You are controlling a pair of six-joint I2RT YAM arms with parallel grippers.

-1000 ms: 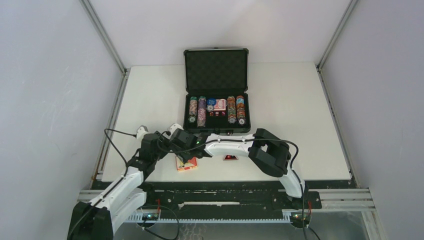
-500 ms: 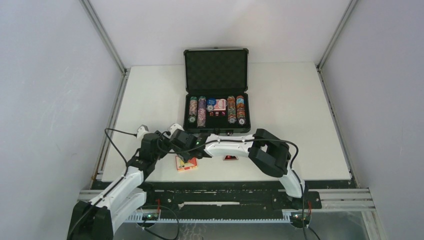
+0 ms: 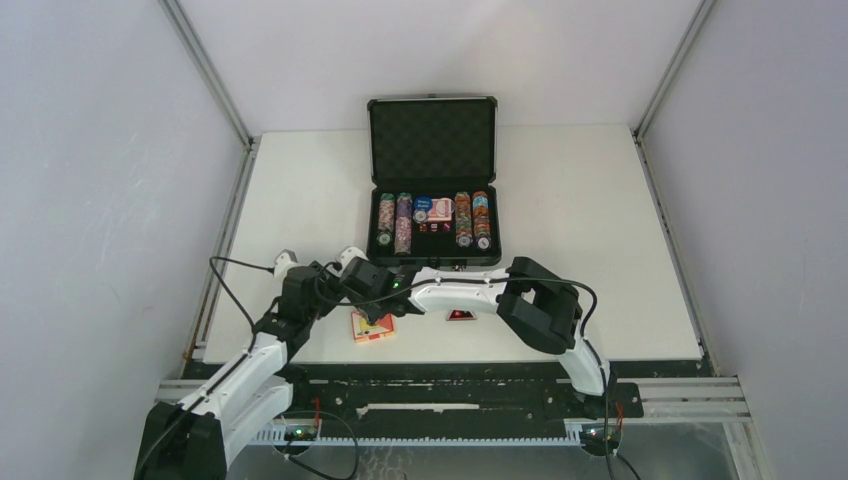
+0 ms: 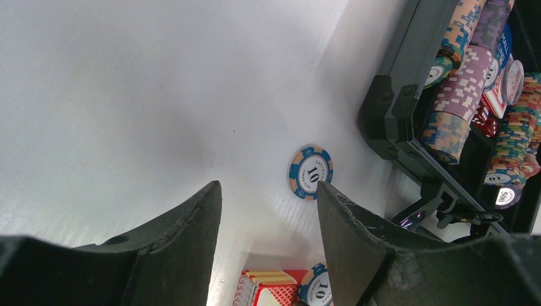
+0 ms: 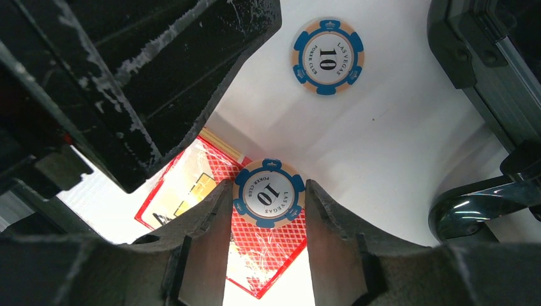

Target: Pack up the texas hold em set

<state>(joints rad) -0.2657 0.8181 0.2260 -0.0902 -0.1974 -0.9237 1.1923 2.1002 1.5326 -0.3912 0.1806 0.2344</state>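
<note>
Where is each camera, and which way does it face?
Top external: above and behind the bases, looking down on the table, briefcase, left arm and right arm.
Left wrist: on the wrist, looking past the left gripper at a loose chip and the briefcase.
Right wrist: on the wrist, looking through the right gripper at a second chip on the card box.
Shared: both wrist views show the loose chip.
</note>
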